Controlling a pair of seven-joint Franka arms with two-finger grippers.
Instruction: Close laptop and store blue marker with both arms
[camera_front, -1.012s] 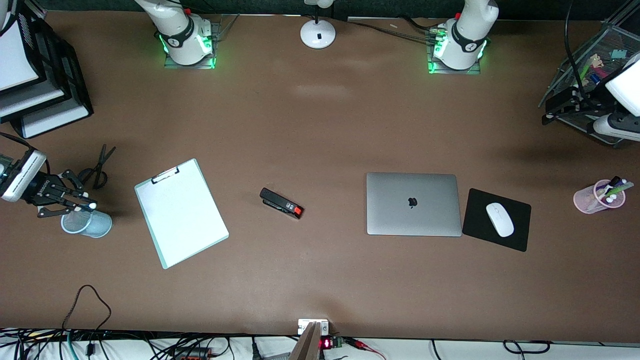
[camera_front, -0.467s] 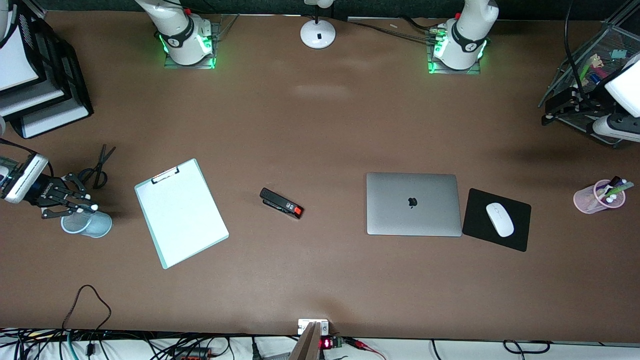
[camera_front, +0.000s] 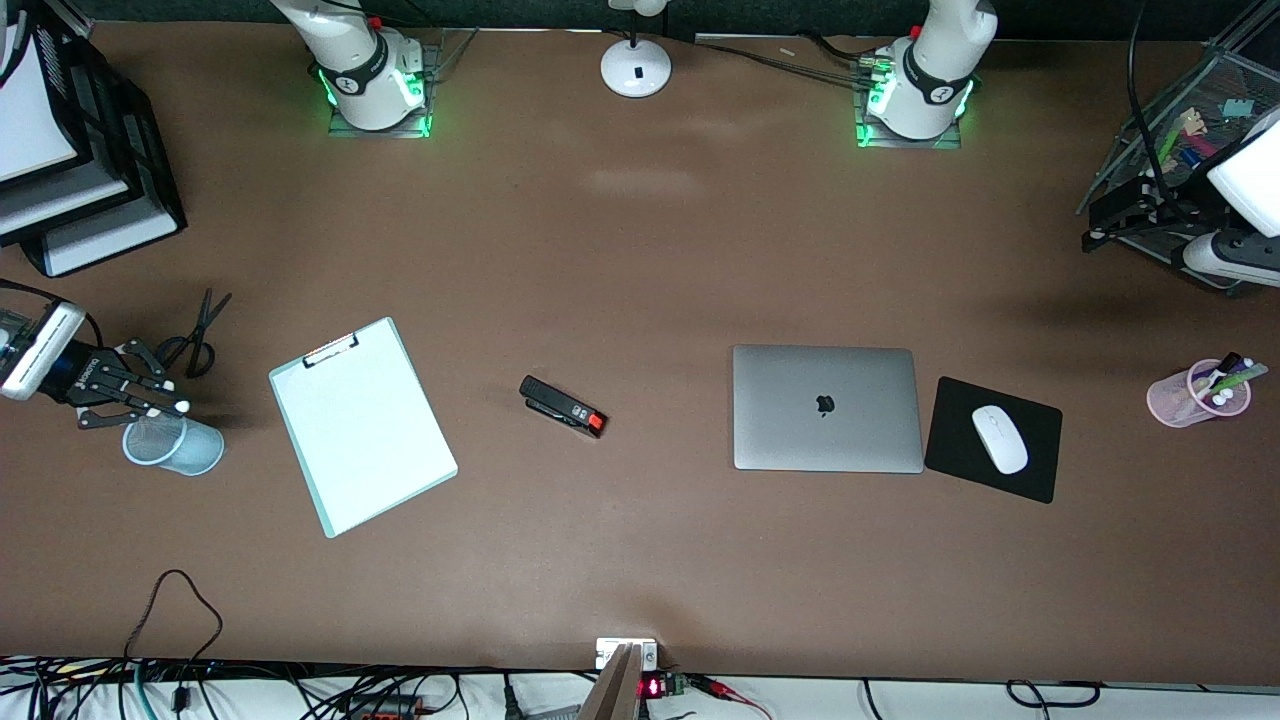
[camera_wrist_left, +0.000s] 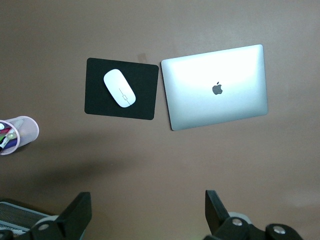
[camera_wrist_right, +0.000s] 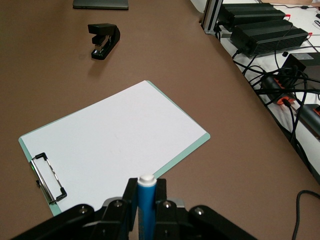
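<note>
Watching, I saw my right gripper (camera_front: 150, 396), clamping the blue marker (camera_wrist_right: 147, 202), drift back over the mesh cup (camera_front: 172, 445); laptop (camera_front: 826, 408) lay closed, left gripper (camera_wrist_left: 145, 212) waited open above the table.

Closed laptop (camera_wrist_left: 216, 86) (mouse pad (camera_wrist_left: 95, 102) beside)

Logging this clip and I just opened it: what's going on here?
The laptop already lies shut on the table beside the mouse pad. The right end effector grips the blue marker, cap end up, over the pale blue mesh cup at the right arm's end of the table; the marker is not yet in the cup. The left end effector hangs open high over the table at the left arm's end, holding nothing, seemingly waiting.
</note>
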